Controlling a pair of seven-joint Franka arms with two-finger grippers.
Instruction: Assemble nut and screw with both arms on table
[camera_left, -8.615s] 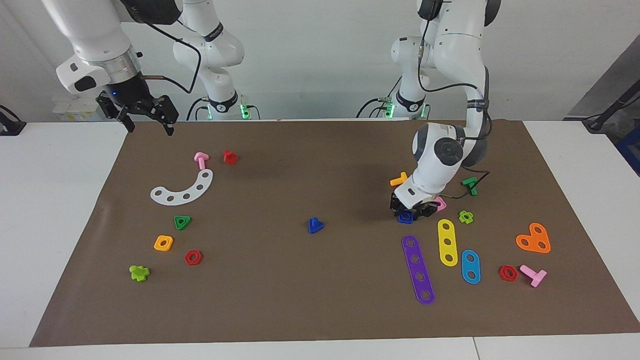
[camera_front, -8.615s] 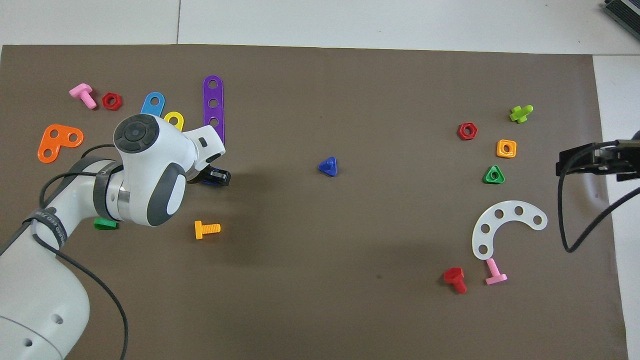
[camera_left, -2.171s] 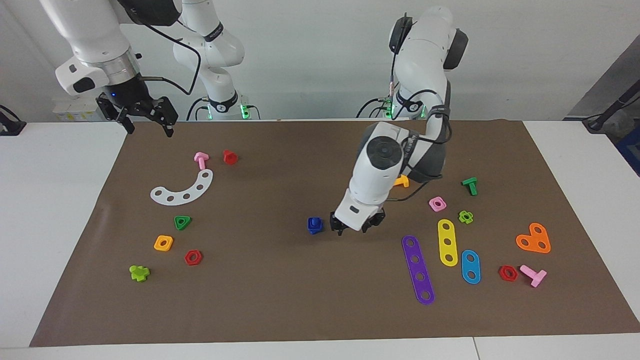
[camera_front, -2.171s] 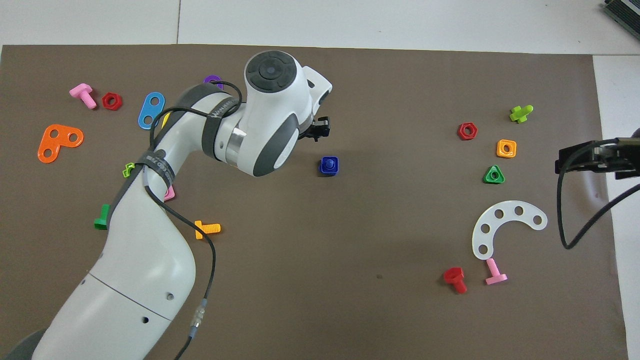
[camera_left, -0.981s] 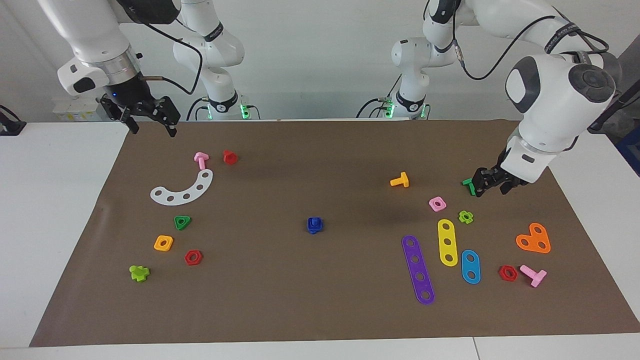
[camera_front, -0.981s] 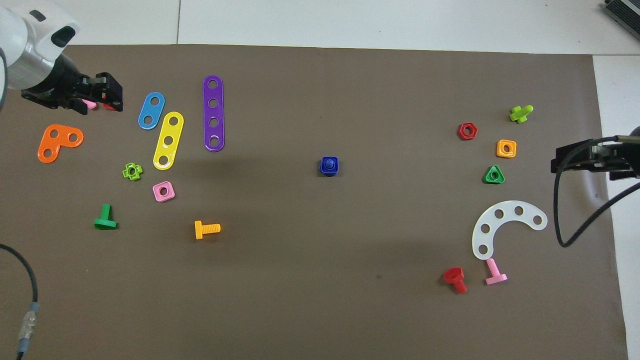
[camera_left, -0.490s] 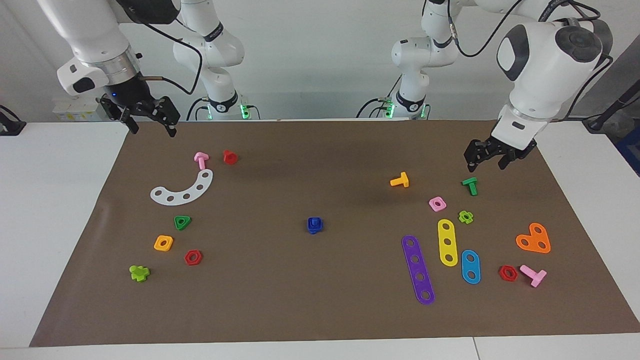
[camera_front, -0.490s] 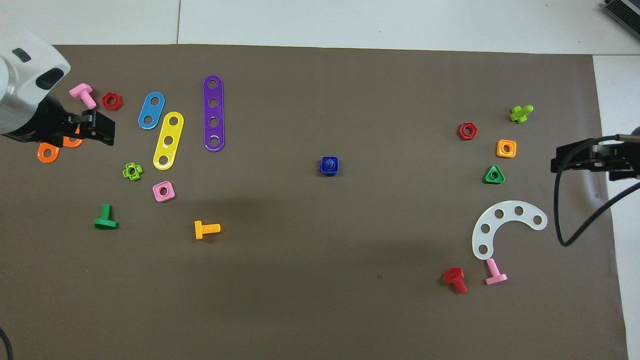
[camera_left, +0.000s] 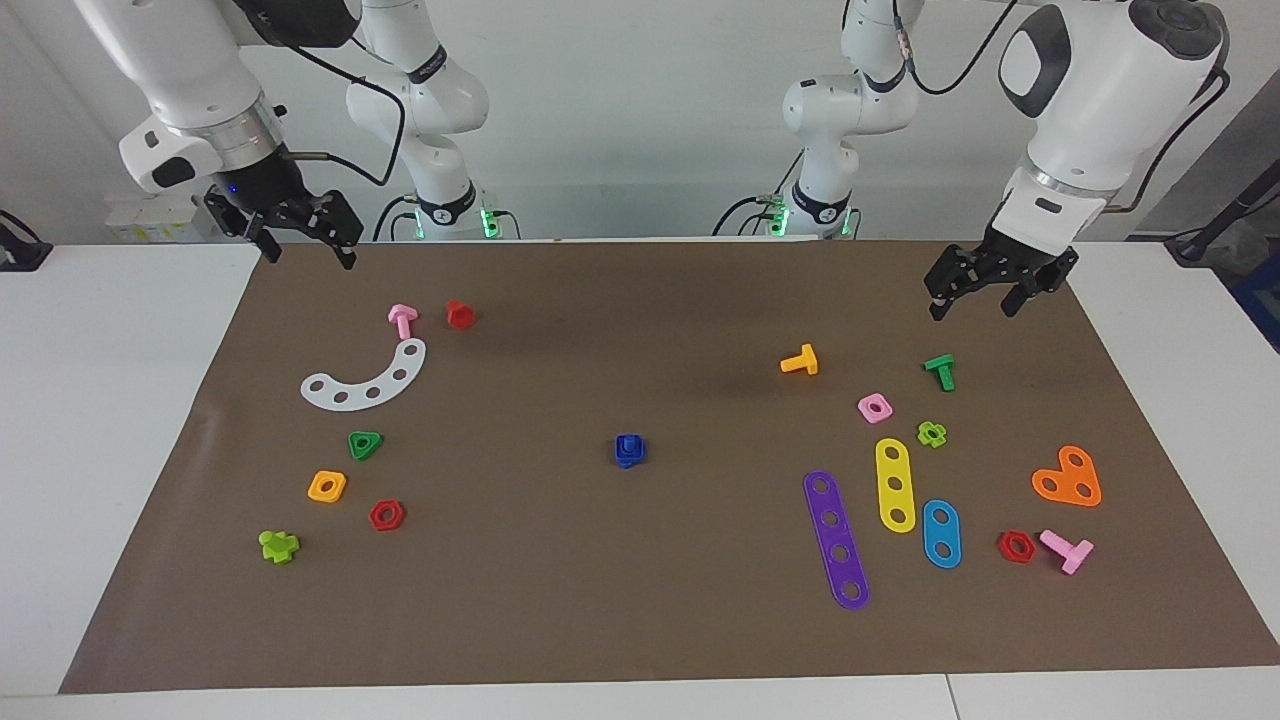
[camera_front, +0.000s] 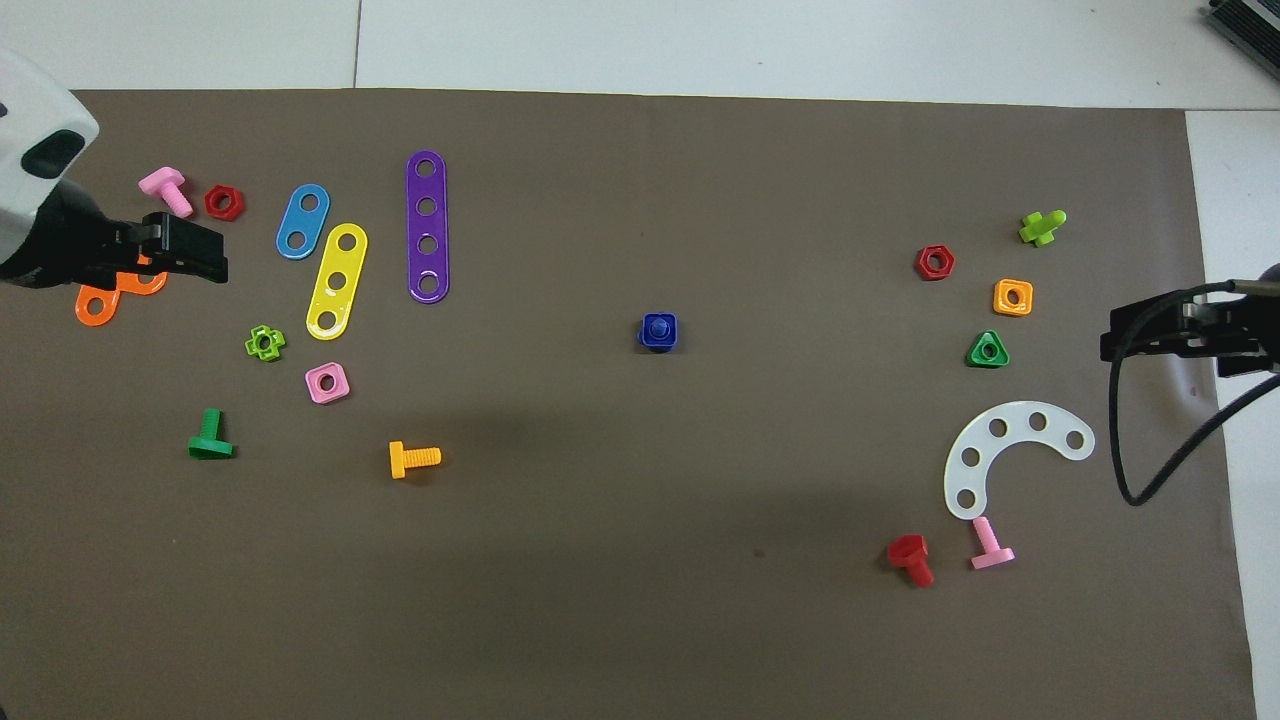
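The dark-blue square nut (camera_left: 628, 447) (camera_front: 658, 331) sits on the dark-blue screw (camera_left: 627, 461) in the middle of the brown mat (camera_left: 640, 620) on the table. The screw's shaft tip (camera_front: 657, 324) shows through the nut's hole, and its head is mostly hidden under the nut. My left gripper (camera_left: 972, 305) (camera_front: 205, 250) hangs open and empty, high over the left arm's end of the mat. The right gripper (camera_left: 308, 258) (camera_front: 1125, 330) waits open and empty over the mat's edge at the right arm's end.
Purple (camera_left: 836, 539), yellow (camera_left: 895, 484) and blue (camera_left: 941, 533) strips, an orange plate (camera_left: 1067, 478), a pink nut (camera_left: 875, 407) and several bolts lie toward the left arm's end. A white arc (camera_left: 366, 379), green (camera_left: 365, 444), orange (camera_left: 327, 486) and red (camera_left: 386, 515) nuts lie toward the right arm's end.
The left arm carried the nut to the screw, opened and left it on the shaft, then swung up to its own end of the mat. The right arm stayed put.
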